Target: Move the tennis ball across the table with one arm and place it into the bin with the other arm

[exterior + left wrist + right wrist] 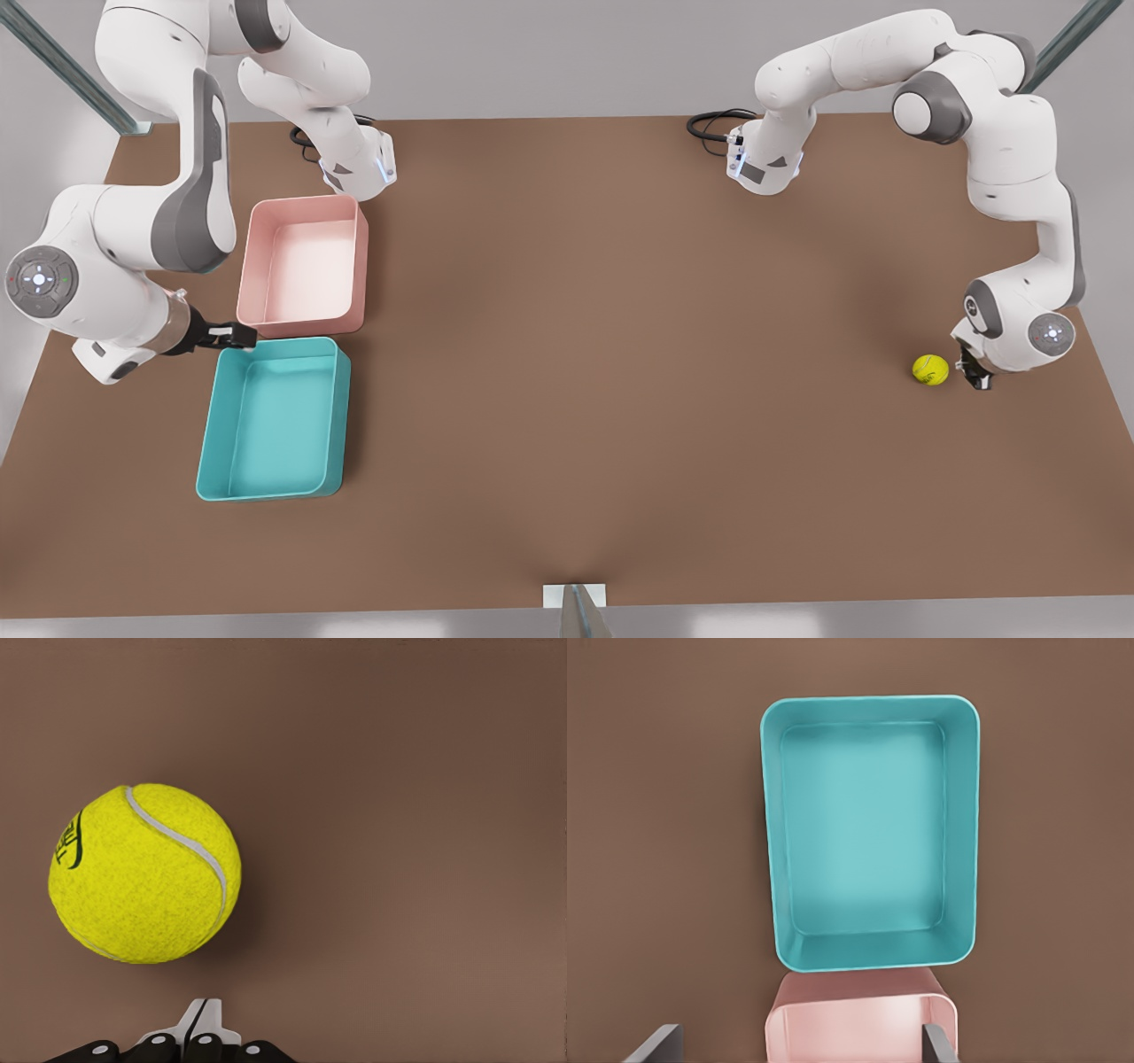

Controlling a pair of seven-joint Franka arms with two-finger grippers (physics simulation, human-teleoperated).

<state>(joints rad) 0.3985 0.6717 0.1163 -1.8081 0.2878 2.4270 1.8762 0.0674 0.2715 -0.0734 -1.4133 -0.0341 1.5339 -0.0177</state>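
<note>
We note the tennis ball [930, 369] resting on the table [620, 354] at the right edge of the front view, a little below mid-height. The left gripper [974, 374] sits just beside it on the front view's right, low to the tabletop; in the left wrist view the ball [144, 873] lies apart from the fingertips [202, 1020], which look pressed together with nothing between them. The right gripper [232, 335] hangs at the left of the front view, by the left ends of the pink bin's near rim and the teal bin's far rim. Its fingers [939, 1043] are spread wide and hold nothing. The two bins sit just beside each other, both empty.
</note>
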